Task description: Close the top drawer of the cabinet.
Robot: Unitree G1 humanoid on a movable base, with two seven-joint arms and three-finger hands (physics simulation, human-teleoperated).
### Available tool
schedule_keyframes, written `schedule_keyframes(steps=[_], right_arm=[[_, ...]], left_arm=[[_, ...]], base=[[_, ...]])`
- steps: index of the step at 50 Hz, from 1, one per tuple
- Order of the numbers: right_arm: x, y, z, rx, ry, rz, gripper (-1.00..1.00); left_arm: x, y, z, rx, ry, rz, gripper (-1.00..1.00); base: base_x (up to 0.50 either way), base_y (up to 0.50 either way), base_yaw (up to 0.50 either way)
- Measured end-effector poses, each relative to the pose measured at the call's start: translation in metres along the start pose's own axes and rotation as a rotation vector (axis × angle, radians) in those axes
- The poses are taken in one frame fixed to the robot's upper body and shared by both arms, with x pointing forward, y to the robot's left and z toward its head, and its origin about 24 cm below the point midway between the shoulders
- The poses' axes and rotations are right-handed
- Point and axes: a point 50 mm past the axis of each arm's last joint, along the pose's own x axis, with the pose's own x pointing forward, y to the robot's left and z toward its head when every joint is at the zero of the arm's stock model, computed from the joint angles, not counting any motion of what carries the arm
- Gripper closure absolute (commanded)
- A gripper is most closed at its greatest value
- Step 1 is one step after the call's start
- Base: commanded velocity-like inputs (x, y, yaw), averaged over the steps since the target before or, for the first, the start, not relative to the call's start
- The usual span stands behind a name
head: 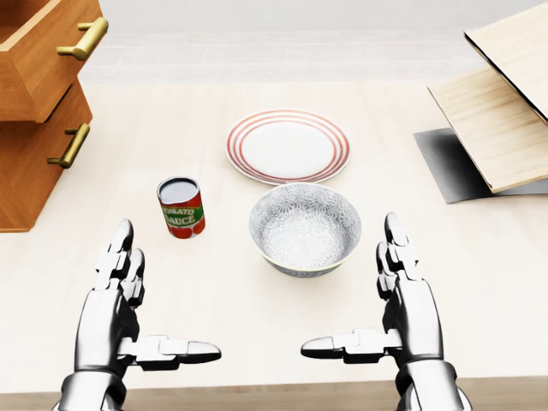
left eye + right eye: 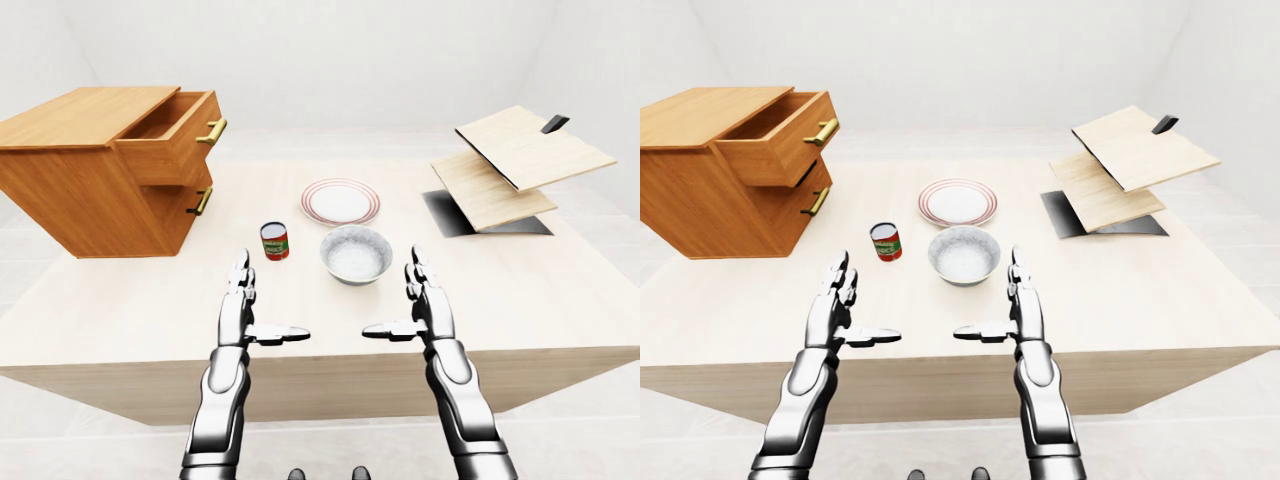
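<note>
White walls and a pale floor are all around your big wooden table [image 2: 120, 310]. Use the bowl [image 1: 305, 227] as your marker; it sits near the middle of the table.

Your cabinet [image 2: 90, 170] stands on the table, far to the upper left of the bowl in the left-eye view. It has 2 drawers. Its top drawer [image 2: 172, 135] is pulled out part way and you can see a little into it. This drawer has a gold handle [image 2: 212, 131] on its face. The bottom drawer [image 1: 34, 163] is pushed in, and it has a gold handle [image 1: 69, 145] too.

Just above the bowl in the head view lies a white plate [image 1: 288, 145] with red rings. It is close to the bowl, but you cannot tell if they touch. A small can [image 1: 181, 207] with a red label stands upright just left of the bowl, apart from it.

Far to the upper right of the bowl, 2 light wood boards [image 2: 520, 160] sit tilted, 1 over the other, above a dark flat sheet [image 2: 447, 213]. A small dark bit [image 2: 555, 124] sticks up at the top board's far edge.

Your left hand [image 1: 128, 304] is below and to the left of the bowl, over the table. Its fingers point up the picture and its thumb sticks out sideways toward the other hand. It is spread wide and holds nothing. Your right hand [image 1: 398, 304] is below and to the right of the bowl, spread the same way, with nothing in it. Both hands are well apart from the cabinet.
</note>
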Motion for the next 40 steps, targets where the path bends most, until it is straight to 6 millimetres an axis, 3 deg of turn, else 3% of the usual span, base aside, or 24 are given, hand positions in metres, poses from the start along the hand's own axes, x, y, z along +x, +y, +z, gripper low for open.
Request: schedule_keyframes(steps=[11, 19, 30, 40], right_arm=[[-0.003, -0.003, 0.003, -0.031, -0.008, 0.012, -1.00], [-0.007, -0.011, 0.017, -0.051, -0.024, 0.006, -1.00], [-0.013, -0.033, 0.052, -0.080, -0.164, -0.045, -1.00], [-0.018, -0.048, 0.097, -0.128, -0.353, -0.078, -1.00]], left_arm=[[-0.003, 0.006, 0.001, -0.004, 0.005, 0.006, -1.00], [-0.003, 0.016, 0.017, 0.004, -0.019, 0.057, -1.00], [-0.004, 0.028, 0.060, -0.001, -0.200, 0.118, -1.00], [-0.010, 0.037, 0.117, -0.011, -0.452, 0.147, -1.00]], base=[[0.00, 0.00, 0.00], [0.00, 0.00, 0.00], [0.00, 0.00, 0.00], [0.00, 0.00, 0.00]])
